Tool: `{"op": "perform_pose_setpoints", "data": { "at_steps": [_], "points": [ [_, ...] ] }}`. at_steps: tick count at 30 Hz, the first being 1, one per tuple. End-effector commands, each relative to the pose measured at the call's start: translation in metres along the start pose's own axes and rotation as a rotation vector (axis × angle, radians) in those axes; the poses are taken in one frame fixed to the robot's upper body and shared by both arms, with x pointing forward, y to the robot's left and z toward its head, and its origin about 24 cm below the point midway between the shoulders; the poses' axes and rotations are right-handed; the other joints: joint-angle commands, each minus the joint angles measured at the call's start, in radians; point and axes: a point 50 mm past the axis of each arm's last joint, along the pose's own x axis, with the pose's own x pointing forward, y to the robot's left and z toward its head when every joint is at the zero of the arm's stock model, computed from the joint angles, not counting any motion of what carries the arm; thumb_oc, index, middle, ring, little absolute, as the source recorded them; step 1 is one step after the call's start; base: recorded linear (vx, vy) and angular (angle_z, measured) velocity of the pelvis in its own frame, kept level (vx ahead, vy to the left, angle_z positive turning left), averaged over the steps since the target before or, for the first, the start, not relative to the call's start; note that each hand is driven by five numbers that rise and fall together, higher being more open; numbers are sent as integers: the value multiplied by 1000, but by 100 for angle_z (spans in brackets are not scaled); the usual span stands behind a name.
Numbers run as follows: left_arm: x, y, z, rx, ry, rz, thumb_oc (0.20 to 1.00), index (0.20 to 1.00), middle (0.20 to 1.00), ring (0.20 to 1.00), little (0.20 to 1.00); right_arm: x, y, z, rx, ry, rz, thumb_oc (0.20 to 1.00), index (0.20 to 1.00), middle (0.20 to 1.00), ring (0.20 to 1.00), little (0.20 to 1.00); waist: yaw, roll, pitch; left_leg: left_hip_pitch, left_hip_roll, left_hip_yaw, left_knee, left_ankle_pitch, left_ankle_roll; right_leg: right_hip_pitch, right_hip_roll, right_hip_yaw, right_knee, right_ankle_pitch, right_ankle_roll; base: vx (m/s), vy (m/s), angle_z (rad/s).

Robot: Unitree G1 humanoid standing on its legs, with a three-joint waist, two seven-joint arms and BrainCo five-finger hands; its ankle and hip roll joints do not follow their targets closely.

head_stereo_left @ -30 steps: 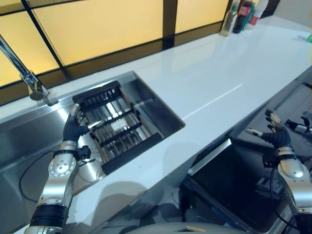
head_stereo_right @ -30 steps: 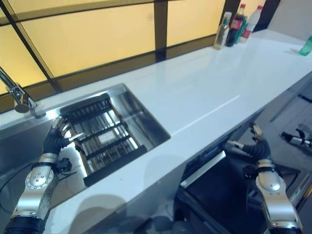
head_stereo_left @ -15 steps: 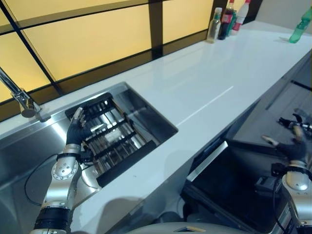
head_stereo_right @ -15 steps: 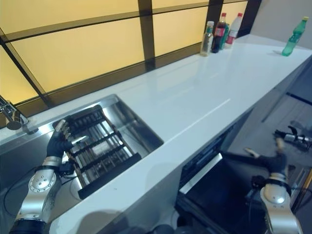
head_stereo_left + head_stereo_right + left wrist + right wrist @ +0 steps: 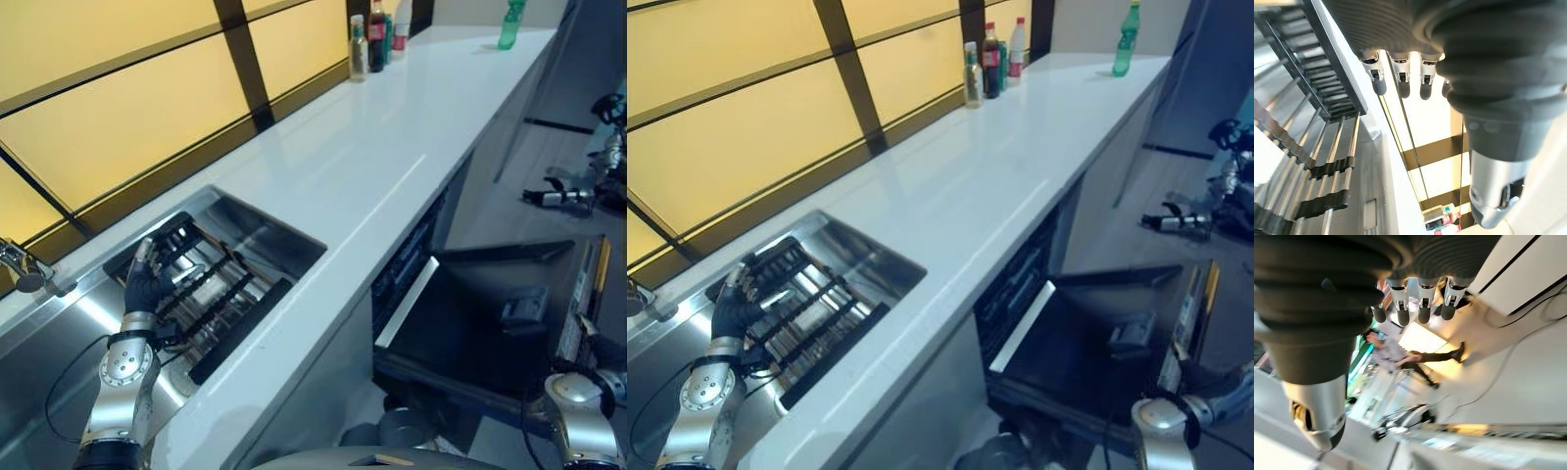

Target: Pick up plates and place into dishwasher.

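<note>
Rack (image 5: pixel 211 294) in sink (image 5: pixel 257 221), long axis running near-right to far-left; left hand (image 5: pixel 147 284), fingers straight, empty, at its far-left end; no plate visible.

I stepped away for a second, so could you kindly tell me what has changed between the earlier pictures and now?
The camera has swung right, shifting the whole view. The right hand has dropped from beside the open dishwasher; its wrist view now shows it open. The left hand stays open on the black dish rack in the steel sink, holding nothing. No plate has been grasped.
</note>
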Motion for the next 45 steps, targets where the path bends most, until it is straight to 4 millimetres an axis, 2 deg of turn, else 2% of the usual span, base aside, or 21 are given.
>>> {"op": "perform_pose_setpoints", "data": {
  "at_steps": [1,4,5,7,11,14,17,19,23,25,30,33,35,45],
  "points": [
    [2,13,17,43,-94,46,1000,1000,1000,1000,1000,19,-14,16,39,-79,-38,1000,1000,1000,1000,1000,-19,67,15,-93,-82,47,103,-68,119,-42,29,-51,190,-95,-77,-82,285,4],
    [0,7,8,5,-67,57,1000,1000,1000,1000,1000,26,-20,6,4,-67,-38,1000,1000,1000,1000,1000,-40,122,44,-100,-102,64,127,-74,124,-79,-12,-54,260,-77,-83,-54,304,0],
    [0,6,7,0,-61,59,1000,1000,1000,1000,1000,27,-21,5,-2,-66,-38,1000,1000,1000,1000,1000,-42,130,47,-100,-104,69,129,-74,124,-85,-18,-56,270,-78,-83,-8,237,-10],
    [-3,3,1,-19,-41,72,1000,1000,1000,1000,1000,31,-25,1,-18,-72,-45,1000,1000,1000,1000,1000,-53,164,65,-99,-111,84,142,-80,123,-89,-51,-76,299,-99,-87,-23,202,-25],
    [-6,-7,-6,-70,-25,92,1000,1000,1000,1000,1000,38,-28,-8,-18,-41,-47,1000,1000,1000,1000,1000,-68,233,91,-128,-131,101,177,-84,121,-109,-90,-65,330,-111,-87,-36,164,-19],
    [-8,-15,-11,-92,-9,90,1000,1000,1000,1000,1000,40,-24,-22,-6,38,26,1000,1000,1000,1000,1000,-76,266,105,-143,-141,114,221,-102,125,-120,-108,-58,366,-136,-92,57,79,-9],
    [-10,-20,-13,-100,5,72,1000,1000,1000,1000,1000,42,-18,-29,47,84,143,1000,1000,1000,1000,1000,-78,282,116,-171,-148,124,285,-121,126,-143,-110,-53,411,-176,-100,44,8,0],
    [-10,-29,-16,-105,14,41,1000,1000,1000,1000,1000,44,-7,-30,117,122,259,1000,1000,1000,1000,1000,-70,293,134,-214,-151,135,354,-132,122,-170,-116,-57,455,-201,-110,-6,-29,-22],
    [-6,-46,-13,-124,-5,3,1000,1000,1000,1000,1000,55,10,-8,192,67,354,1000,1000,1000,1000,1000,-57,312,166,-286,-150,152,421,-131,113,-229,-118,-58,502,-239,-124,-78,-20,-9],
    [-5,-58,-9,-135,-15,-35,1000,1000,1000,1000,1000,63,19,15,217,4,402,1000,1000,1000,1000,1000,-45,329,182,-308,-154,155,436,-126,106,-241,-129,-63,518,-250,-130,-27,10,4],
    [-11,-68,-10,-147,25,-70,1000,1000,1000,1000,1000,69,29,61,269,-133,529,1000,1000,1000,1000,1000,-20,344,184,-315,-164,144,441,-124,100,-227,-156,-77,526,-261,-134,71,12,-4],
    [-17,-66,-15,-149,52,-68,1000,1000,1000,1000,1000,59,35,83,314,-233,613,1000,1000,1000,1000,1000,-9,343,179,-315,-166,134,443,-128,102,-214,-169,-86,519,-261,-135,85,-13,11],
    [-22,-64,-19,-150,69,-68,1000,1000,1000,1000,1000,45,40,96,344,-310,689,1000,1000,1000,1000,1000,-1,340,174,-311,-166,127,441,-130,104,-203,-176,-93,508,-260,-131,90,-15,4],
    [-34,-58,-33,-150,108,-52,1000,1000,1000,1000,1000,-14,54,132,411,-547,912,1000,1000,1000,1000,1000,18,321,159,-297,-162,101,413,-110,101,-166,-180,-110,451,-236,-112,62,-25,4]
  ]
}}
